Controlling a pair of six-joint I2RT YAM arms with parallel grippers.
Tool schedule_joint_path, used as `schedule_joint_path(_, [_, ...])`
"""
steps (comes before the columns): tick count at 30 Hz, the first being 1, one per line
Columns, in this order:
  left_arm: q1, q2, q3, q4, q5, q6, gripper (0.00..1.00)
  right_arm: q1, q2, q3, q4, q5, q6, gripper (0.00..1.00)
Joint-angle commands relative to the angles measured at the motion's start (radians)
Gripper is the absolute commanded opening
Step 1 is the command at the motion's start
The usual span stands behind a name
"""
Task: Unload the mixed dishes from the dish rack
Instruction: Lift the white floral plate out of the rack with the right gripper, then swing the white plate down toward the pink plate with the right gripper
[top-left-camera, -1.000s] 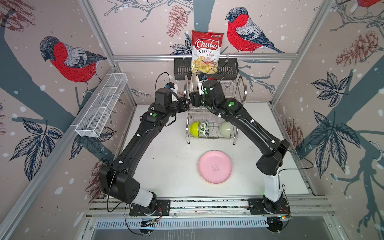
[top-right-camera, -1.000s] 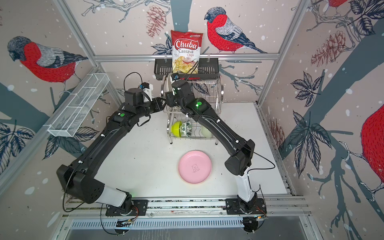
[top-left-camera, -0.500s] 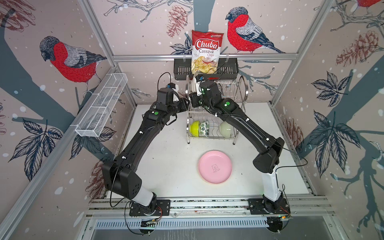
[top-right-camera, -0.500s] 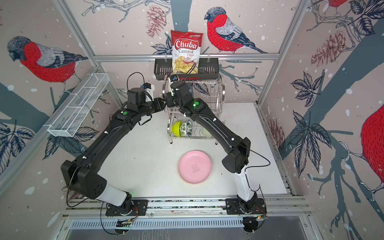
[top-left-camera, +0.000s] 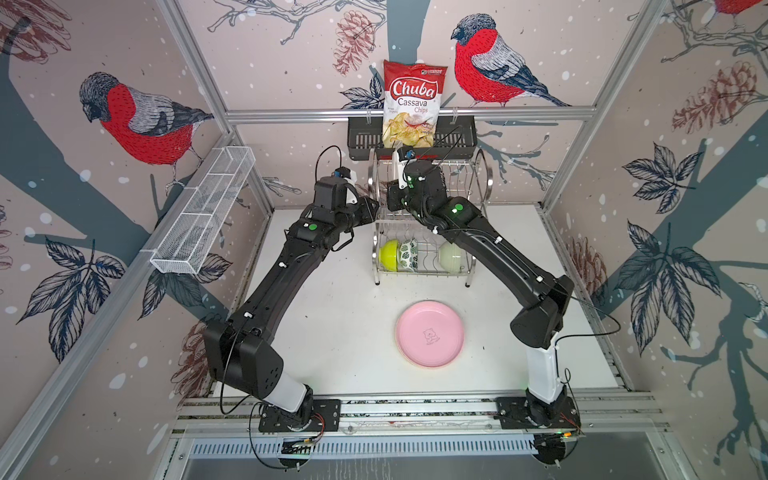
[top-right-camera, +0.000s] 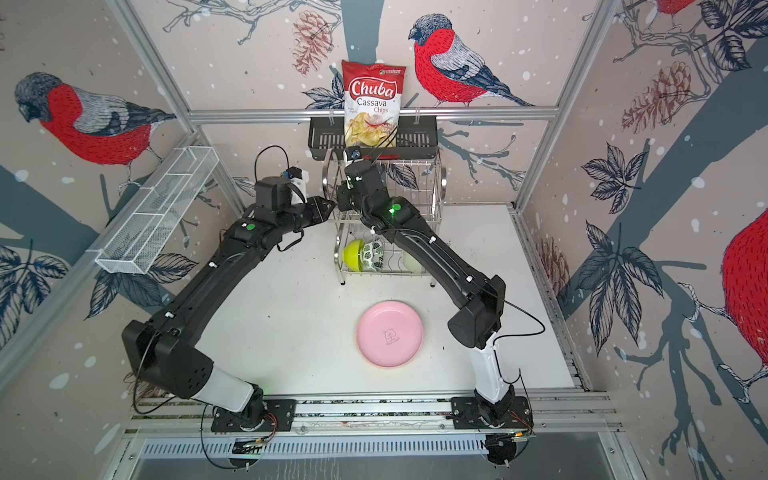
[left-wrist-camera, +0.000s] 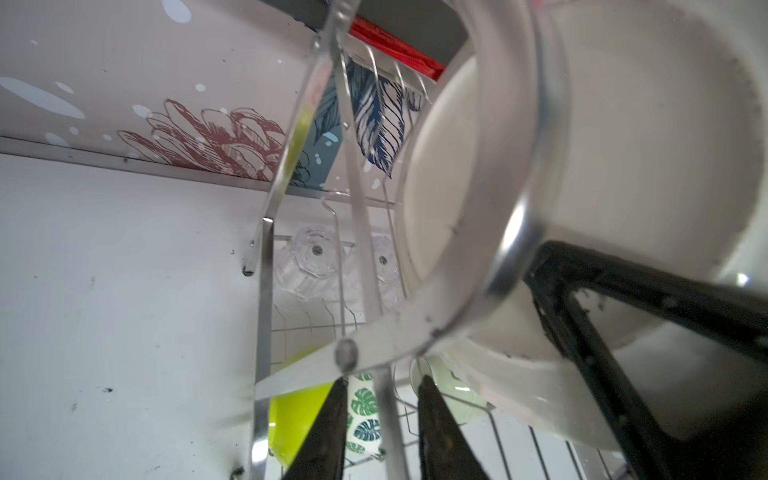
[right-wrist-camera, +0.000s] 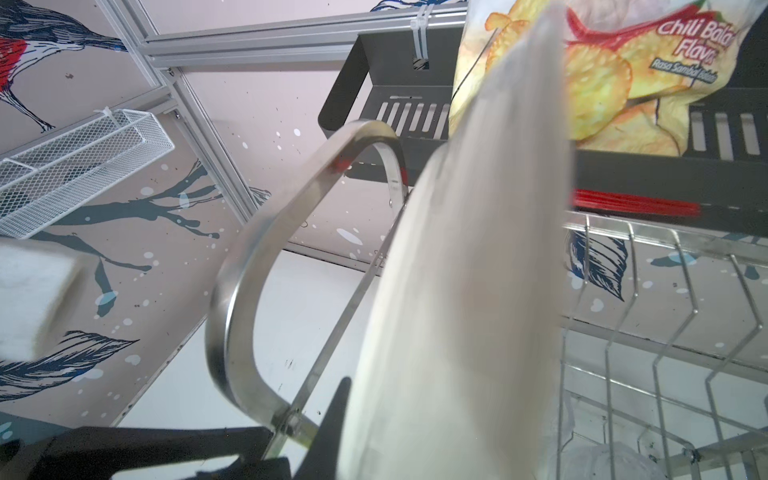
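Both arms have pushed a little deeper toward the left end of the dish rack (top-left-camera: 424, 273) over the last second. The right gripper (top-left-camera: 391, 200) has drawn its jaws in from wide to narrow, and the cream plate has shifted a little to the right. That gripper is now closed on the cream plate (right-wrist-camera: 457, 311), which stands on edge at the left end of the rack's upper tier. In the right wrist view one black finger (right-wrist-camera: 334, 419) lies against the plate's face and the other is hidden behind it. Just beside it, the left gripper (left-wrist-camera: 382, 395) reaches in at the rack's curved end frame (right-wrist-camera: 230, 307). Its jaws are narrow, with a rack upright between the fingertips and a sliver of gap showing on each side. On the lower tier the lime bowl (top-left-camera: 390, 255), the leaf-patterned bowl (top-left-camera: 409, 254) and the pale green bowl (top-left-camera: 451, 255) lie on their sides in a row, lime at the left end. Two clear tumblers (left-wrist-camera: 311, 266) show base-on through the wires in the left wrist view. The pink plate (top-left-camera: 430, 334) lies flat on the white table (top-left-camera: 332, 311) in front of the rack, well apart from it. Behind and above the rack a chips bag (top-left-camera: 413, 104) stands in a black slotted basket (top-left-camera: 361, 141) on the back rail. A white mesh tray (top-left-camera: 203, 212) hangs on the left wall.
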Motion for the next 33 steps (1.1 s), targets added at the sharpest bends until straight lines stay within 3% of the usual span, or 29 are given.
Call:
schedule_joint_path(1, [-0.001, -0.009, -0.005, 0.013, 0.047, 0.007, 0.3, 0.003, -0.008, -0.007, 0.001, -0.08, 0.025, 0.19])
schedule_joint_path(23, [0.005, -0.025, 0.017, -0.053, 0.018, 0.042, 0.31, 0.031, -0.138, -0.014, 0.032, -0.068, 0.053, 0.15])
schedule_joint_path(33, [0.005, -0.048, 0.05, -0.07, 0.013, 0.024, 0.34, 0.068, -0.304, -0.149, 0.069, 0.014, 0.025, 0.14])
